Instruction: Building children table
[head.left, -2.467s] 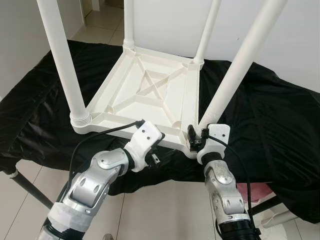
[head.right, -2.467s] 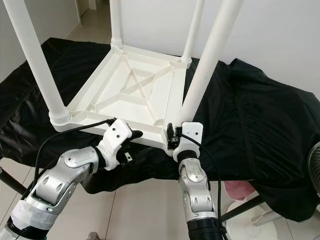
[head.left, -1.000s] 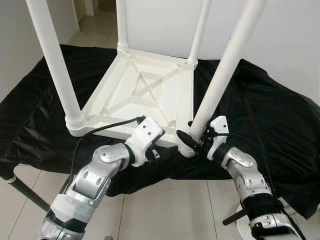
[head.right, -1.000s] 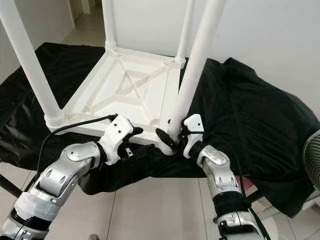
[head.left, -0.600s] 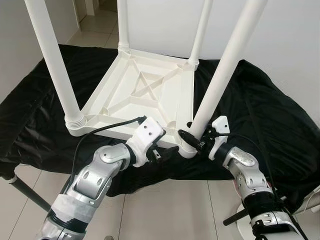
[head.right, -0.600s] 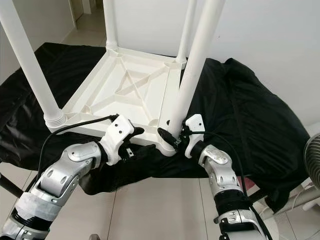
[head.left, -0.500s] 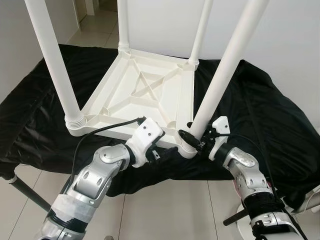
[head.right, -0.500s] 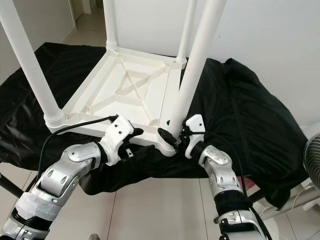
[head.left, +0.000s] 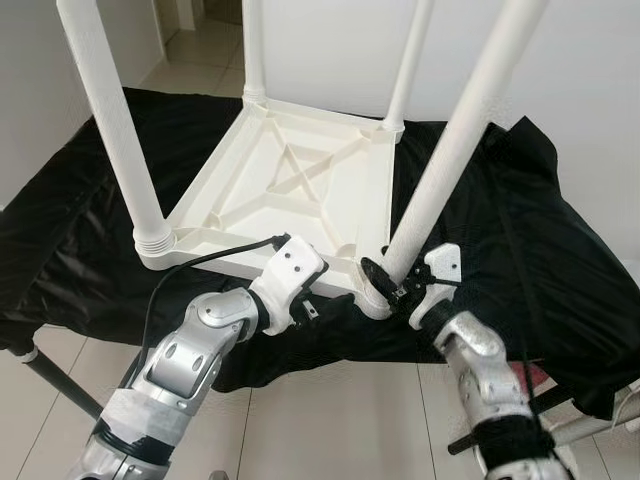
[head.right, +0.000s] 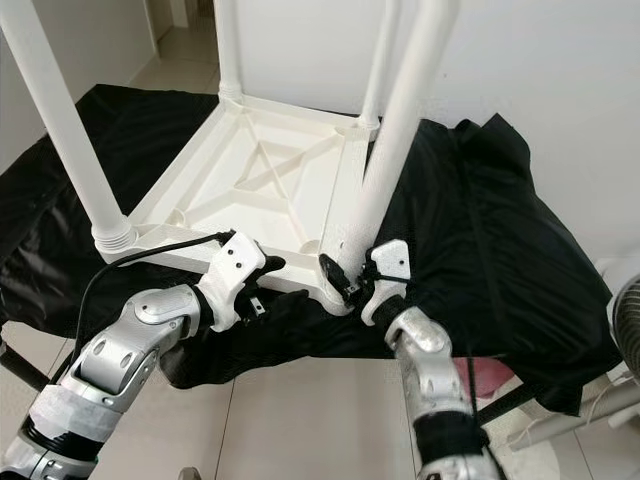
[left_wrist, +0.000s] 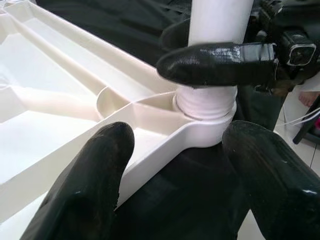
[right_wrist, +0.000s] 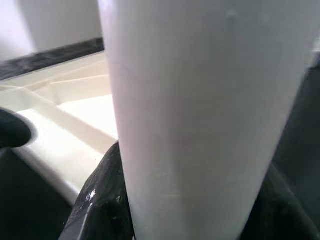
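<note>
The right tool (head.left: 385, 281) pinches the near leg (head.left: 450, 155) just above its socket, probably to screw it in; the left tool (left_wrist: 172, 165), spread, steadies the upturned tabletop's (head.left: 290, 190) rim.

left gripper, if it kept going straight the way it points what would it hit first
Most likely the near corner of the upturned white table, where the leg screws in. The left gripper has open fingers flanking that corner; the right gripper grips the leg just above.

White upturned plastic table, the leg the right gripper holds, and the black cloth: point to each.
white upturned plastic table (head.left: 300, 190), left eye view, ribbed underside
white table leg (head.left: 450, 150), left eye view, mid shaft
black cloth (head.left: 520, 240), left eye view, right drape
</note>
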